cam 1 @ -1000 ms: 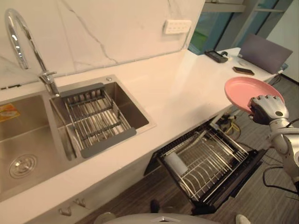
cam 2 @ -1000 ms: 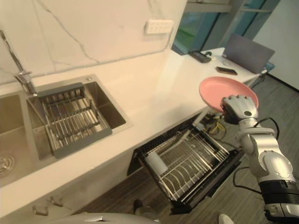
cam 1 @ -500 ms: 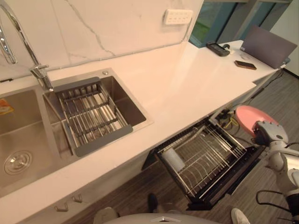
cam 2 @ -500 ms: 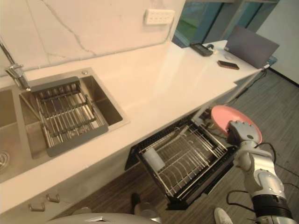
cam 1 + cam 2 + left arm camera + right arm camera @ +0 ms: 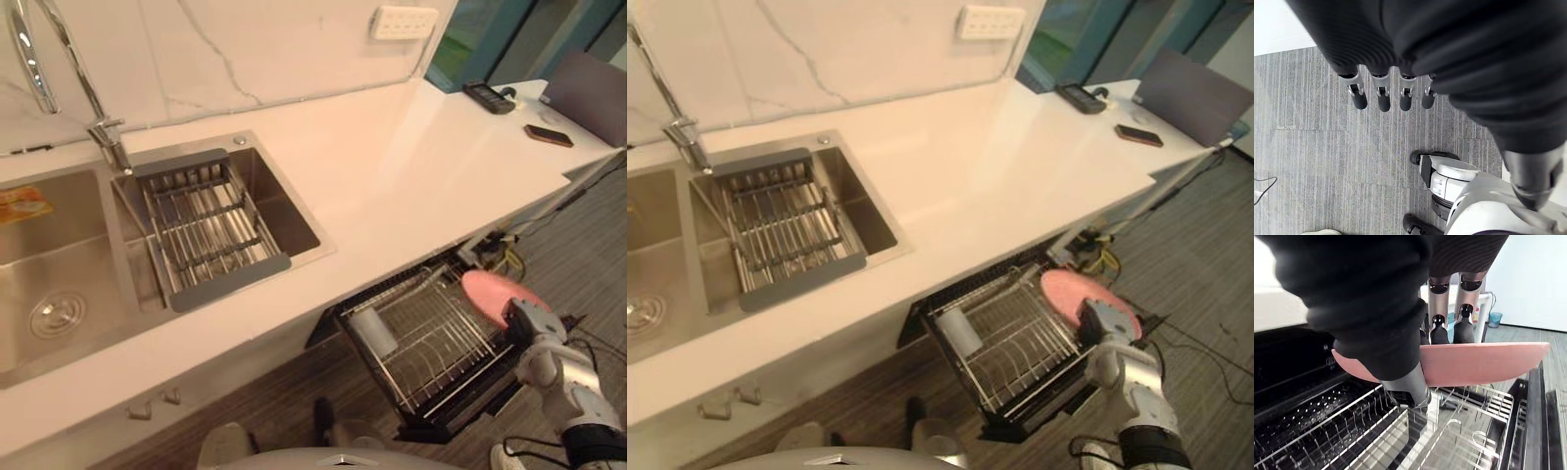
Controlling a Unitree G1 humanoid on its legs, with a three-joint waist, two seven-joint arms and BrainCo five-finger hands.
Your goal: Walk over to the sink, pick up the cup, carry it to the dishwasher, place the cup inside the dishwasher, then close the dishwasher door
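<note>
The right hand [image 5: 530, 325] was clamped on a pink plate [image 5: 493, 292], with its fingers [image 5: 1440, 331] behind the far face and the thumb pressed on the near face. It held the plate tilted above the right end of the wire rack [image 5: 431, 345], and in the right wrist view the plate hung clear of the wires.

The rack sat pulled out of the open dishwasher [image 5: 446, 421] below the edge of the white counter [image 5: 392, 166]. At the rack's left end lay a pale cylinder on its side, probably the cup [image 5: 373, 333], though its shape was hard to make out from above. It was well apart from the plate.

On the left, the sink [image 5: 59, 284] had 2 basins. A grey-framed drainer [image 5: 211, 230] spanned the right basin, and the faucet [image 5: 39, 59] rose behind it. A phone [image 5: 549, 135] lay at the counter's far right.

The left hand [image 5: 1382, 94] hung over the grey floor [image 5: 1312, 161] with its fingers straight, close together and holding nothing.
</note>
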